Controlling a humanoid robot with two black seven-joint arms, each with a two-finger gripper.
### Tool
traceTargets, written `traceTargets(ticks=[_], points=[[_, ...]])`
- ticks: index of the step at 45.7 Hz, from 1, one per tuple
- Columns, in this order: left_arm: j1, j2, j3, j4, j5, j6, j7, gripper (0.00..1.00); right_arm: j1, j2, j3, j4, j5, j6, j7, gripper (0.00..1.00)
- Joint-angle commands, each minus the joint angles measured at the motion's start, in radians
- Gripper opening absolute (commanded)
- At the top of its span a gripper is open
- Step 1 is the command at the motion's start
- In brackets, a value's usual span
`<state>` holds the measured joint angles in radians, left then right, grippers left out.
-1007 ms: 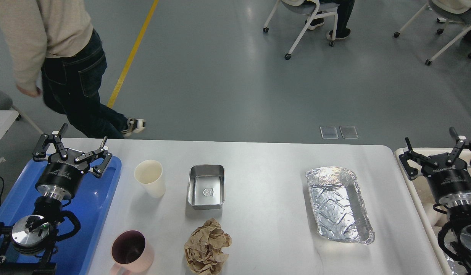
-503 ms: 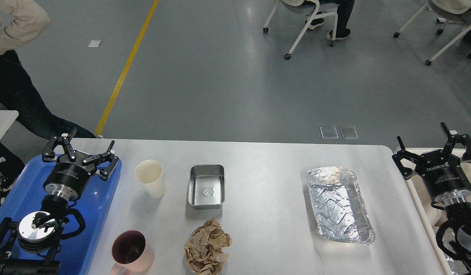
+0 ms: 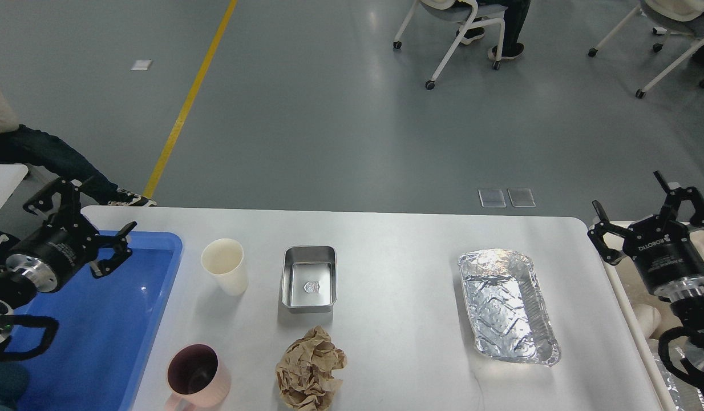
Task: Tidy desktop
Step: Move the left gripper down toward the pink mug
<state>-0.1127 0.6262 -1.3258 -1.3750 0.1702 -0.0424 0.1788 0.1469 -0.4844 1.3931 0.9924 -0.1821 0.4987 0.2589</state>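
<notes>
Left hand hangs over the worktop's far left corner above the blue tray, fingers spread wide, gripping nothing. Right hand floats off the right edge over the cream bin, fingers wide apart too, empty. Between them lies the white worktop: a cream cup beside the tray, a steel tin mid-worktop, crumpled brown paper and a pink mug at the near edge, a foil tray toward the right.
</notes>
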Motion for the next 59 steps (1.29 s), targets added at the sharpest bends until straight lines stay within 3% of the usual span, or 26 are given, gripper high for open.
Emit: traceTargets(ticks=[1, 12, 20, 32, 46, 54, 59], points=[[-0.001, 0.22, 0.111, -0.033, 0.02, 0.009, -0.004, 0.98, 0.0, -0.002, 0.017, -0.001, -0.043, 0.0, 0.008, 1.0], [-0.001, 0.578, 0.295, -0.188, 0.208, -0.007, -0.007, 0.98, 0.008, -0.013, 0.004, -0.003, -0.056, 0.0, 0.006, 1.0], [0.002, 0.704, 0.385, -0.343, 0.379, -0.067, 0.001, 0.97, 0.019, -0.013, 0.0, -0.003, -0.077, 0.0, 0.005, 1.0], [0.004, 0.688, 0.482, -0.388, 0.73, -0.102, -0.004, 0.98, 0.019, -0.013, -0.003, -0.003, -0.088, 0.0, 0.005, 1.0], [-0.053, 0.687, 0.481, -0.388, 0.773, -0.169, -0.007, 0.97, 0.019, -0.013, -0.003, -0.006, -0.103, 0.0, 0.005, 1.0], [-0.055, 0.661, 0.482, -0.388, 0.839, -0.272, -0.004, 0.97, 0.02, -0.014, -0.002, -0.006, -0.102, -0.002, 0.005, 1.0], [-0.05, 0.644, 0.493, -0.386, 0.848, -0.287, 0.008, 0.97, 0.019, -0.016, -0.002, -0.006, -0.103, -0.002, 0.005, 1.0]])
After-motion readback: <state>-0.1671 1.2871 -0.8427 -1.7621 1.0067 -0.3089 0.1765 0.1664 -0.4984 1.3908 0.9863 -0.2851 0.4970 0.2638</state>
